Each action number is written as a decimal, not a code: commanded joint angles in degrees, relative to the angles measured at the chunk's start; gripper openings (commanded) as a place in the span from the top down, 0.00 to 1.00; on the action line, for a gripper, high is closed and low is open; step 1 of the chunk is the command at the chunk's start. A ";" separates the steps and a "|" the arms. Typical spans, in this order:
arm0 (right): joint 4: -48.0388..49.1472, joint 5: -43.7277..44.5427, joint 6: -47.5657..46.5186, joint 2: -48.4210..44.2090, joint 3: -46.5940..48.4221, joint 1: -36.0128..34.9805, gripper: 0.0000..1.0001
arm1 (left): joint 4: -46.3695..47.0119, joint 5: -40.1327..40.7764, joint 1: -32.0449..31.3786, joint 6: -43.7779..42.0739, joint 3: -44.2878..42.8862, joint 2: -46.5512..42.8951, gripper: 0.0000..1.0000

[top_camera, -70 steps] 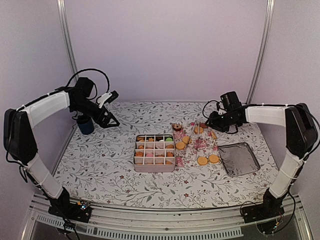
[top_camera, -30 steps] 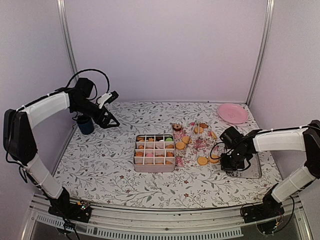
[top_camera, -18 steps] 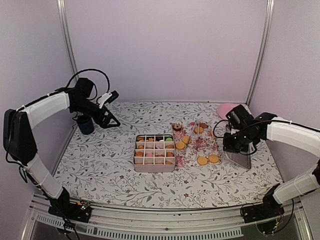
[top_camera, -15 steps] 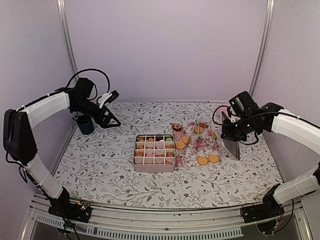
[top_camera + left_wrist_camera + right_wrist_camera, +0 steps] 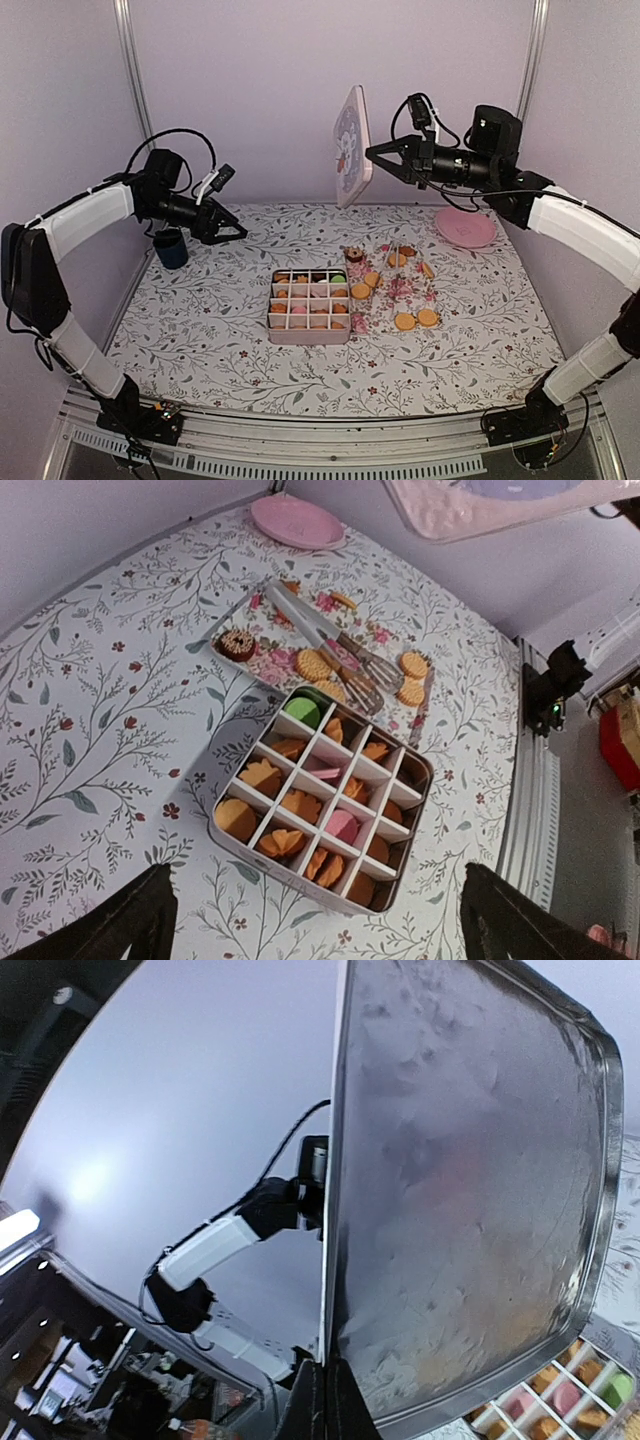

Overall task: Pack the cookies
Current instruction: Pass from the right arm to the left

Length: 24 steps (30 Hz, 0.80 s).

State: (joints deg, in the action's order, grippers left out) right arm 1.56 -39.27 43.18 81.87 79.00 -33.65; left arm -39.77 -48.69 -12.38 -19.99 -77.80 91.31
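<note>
Overhead view of a floral tabletop with two robot arms. The right arm reaches high over the back of the tabletop, its jaws closed on the edge of a square tin lid, which stands upright on edge in the air; in the right wrist view the lid's dull metal inside fills much of the right half of the frame, with the shut jaws pinching its lower rim. The cookies lie well below those jaws and nearer the arm bases. Most sit in a box of sixteen compartments at the middle of the tabletop; they are orange-tan, with a few pink and one green in the back right corner. Others lie loose on a flowered tray just beside the box's right side, along with tongs. The left arm hangs raised at the far left, its jaws wide open and empty; its fingertips frame the box in the left wrist view, well apart from the cookies. A pink plate lies back right; a dark cup stands far left.
</note>
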 commanded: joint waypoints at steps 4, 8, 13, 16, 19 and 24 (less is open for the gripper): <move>52.97 -18.97 23.49 11.79 0.58 -2.45 1.00 | 11.85 -12.01 -0.24 13.05 0.80 -3.55 0.01; 68.72 -19.76 35.37 18.04 1.73 -3.76 1.00 | 24.39 -17.20 -0.11 25.46 2.16 -5.03 0.01; 79.86 -18.97 44.47 23.39 2.93 -5.38 1.00 | 37.35 -22.99 0.58 38.50 4.04 -4.76 0.01; 81.86 -18.51 46.49 25.10 3.29 -6.13 1.00 | 48.26 -26.42 1.02 48.35 6.58 -4.19 0.01; 84.75 -18.36 48.68 27.29 4.35 -6.79 1.00 | 66.57 -28.98 1.22 61.69 10.28 -3.71 0.01; 90.58 -17.29 54.77 31.61 7.51 -8.00 1.00 | 76.13 -29.87 1.50 69.55 12.73 -2.75 0.01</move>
State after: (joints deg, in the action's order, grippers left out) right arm 83.79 -57.63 92.14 110.78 83.26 -40.51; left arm 22.00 -75.72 -11.64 38.87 -66.19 87.81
